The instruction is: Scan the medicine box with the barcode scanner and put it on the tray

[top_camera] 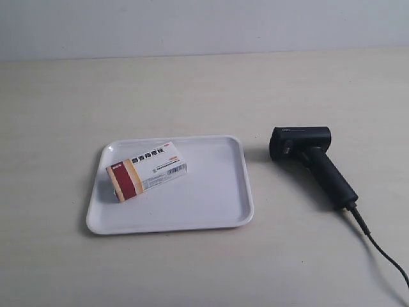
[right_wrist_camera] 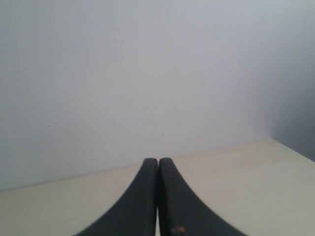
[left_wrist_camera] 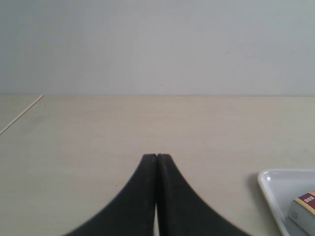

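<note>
The left pincer (left_wrist_camera: 156, 156) is closed, its two black curved fingers pressed tip to tip with nothing between them, held well above the pale table (left_wrist_camera: 98, 137) and pointing toward a plain grey wall (left_wrist_camera: 157, 44). The right pincer (right_wrist_camera: 158, 160) is likewise closed and empty, its fingers meeting at the tips above the same pale surface. Neither arm shows in the exterior view.

Just beside the left pincer, in its wrist view, a rounded corner of the tray (left_wrist_camera: 268, 189) appears, with an edge of the medicine box (left_wrist_camera: 302, 211) inside it.

In the exterior view the medicine box (top_camera: 147, 170) lies flat on the white glossy tray (top_camera: 217, 198), toward the side away from the scanner, turned at a slant. It bears a dark red band, an orange stripe and dark printed characters too small to read. The barcode scanner (top_camera: 310, 160), matte black and pistol-shaped, lies on the table near the tray but apart from it, and its cable (top_camera: 383, 252) trails off from the handle end. Faint lettering on its head is illegible.
</note>
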Robot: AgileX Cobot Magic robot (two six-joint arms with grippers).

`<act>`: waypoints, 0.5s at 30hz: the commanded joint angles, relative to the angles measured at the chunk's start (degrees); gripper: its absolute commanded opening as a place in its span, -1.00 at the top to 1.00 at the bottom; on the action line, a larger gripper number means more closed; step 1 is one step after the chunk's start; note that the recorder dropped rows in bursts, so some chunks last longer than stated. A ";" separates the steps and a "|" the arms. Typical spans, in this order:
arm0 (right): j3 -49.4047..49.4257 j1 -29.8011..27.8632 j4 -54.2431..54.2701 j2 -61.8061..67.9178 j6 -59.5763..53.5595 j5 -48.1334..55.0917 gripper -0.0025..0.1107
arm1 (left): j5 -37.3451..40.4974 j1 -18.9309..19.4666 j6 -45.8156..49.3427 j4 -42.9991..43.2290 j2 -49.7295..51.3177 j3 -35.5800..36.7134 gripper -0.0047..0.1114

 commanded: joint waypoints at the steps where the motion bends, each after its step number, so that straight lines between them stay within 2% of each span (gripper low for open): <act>1: 0.26 -0.51 -0.24 -0.36 -0.44 3.49 0.95 | -0.20 0.10 0.04 -0.52 -0.35 -0.03 0.89; 6: 0.26 -0.51 -0.24 -0.36 -0.44 8.90 0.95 | -0.20 0.10 0.04 -0.52 -0.35 -0.03 0.89; 15: 0.26 -0.51 -0.24 -0.36 -0.44 9.39 0.95 | -0.20 0.10 0.04 -0.52 -0.35 -0.03 0.89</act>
